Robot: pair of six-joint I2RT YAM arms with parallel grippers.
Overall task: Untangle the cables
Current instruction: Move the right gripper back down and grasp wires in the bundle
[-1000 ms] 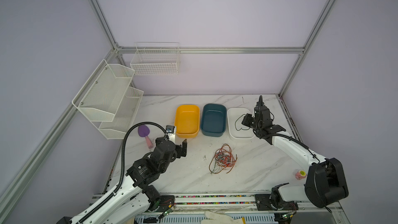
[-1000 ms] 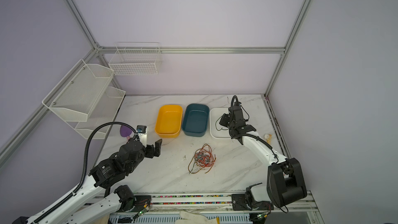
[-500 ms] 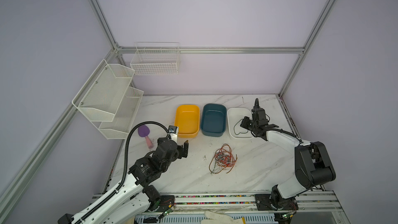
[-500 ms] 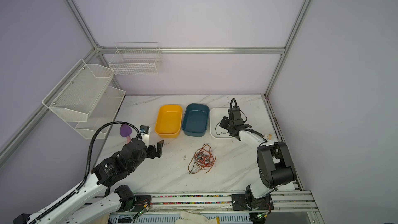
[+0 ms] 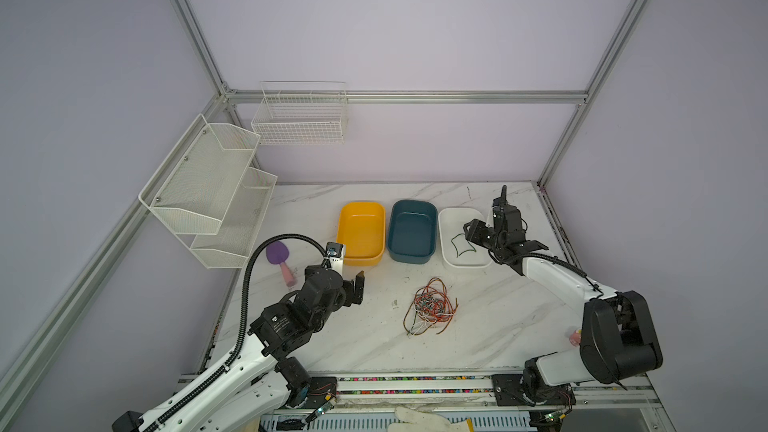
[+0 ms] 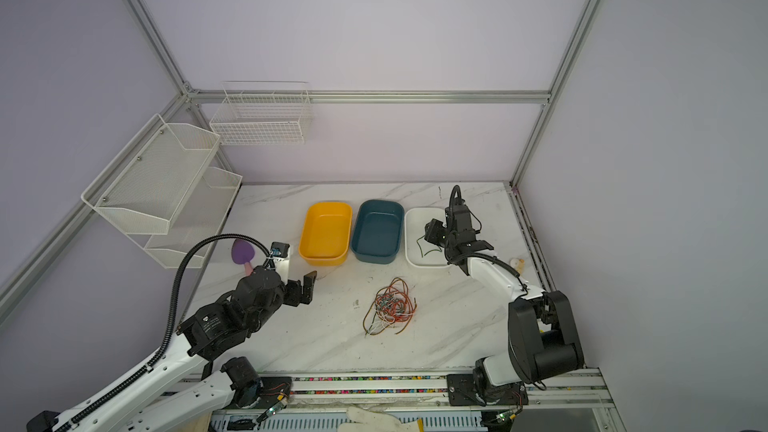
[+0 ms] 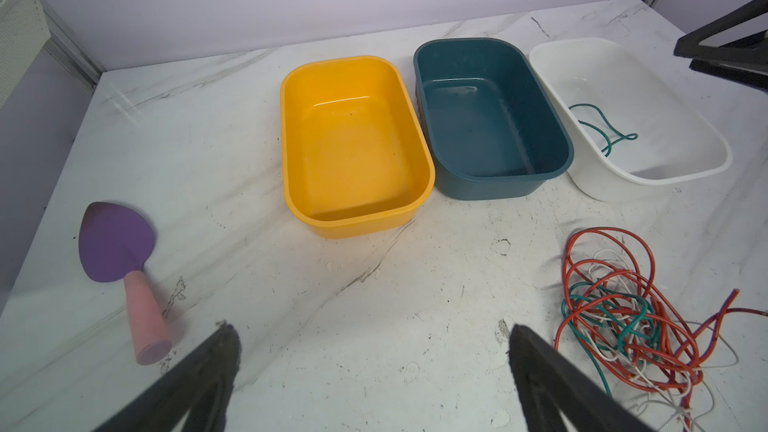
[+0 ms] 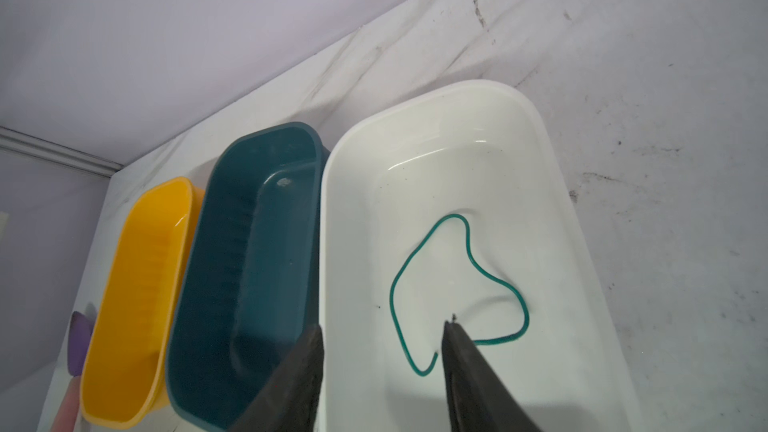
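Marble surface carries the main risk. The tangle of red, white and green cables lies loose on it, near the left pincer on its inner side. That pincer's jaws stand wide apart and empty above bare stone. A pull on one strand would likely drag the whole knot along, since nothing pins it.

A smaller worry is the single green cable on the floor of the white tray, right below the right pincer, which has parted jaws and grips nothing. The cable's end runs close by one finger and could snag when that arm lifts.

Beyond the left pincer sit the teal tray and yellow tray, both empty. A purple-headed scoop lies on its outer side. Nothing blocks the way to the tangle.
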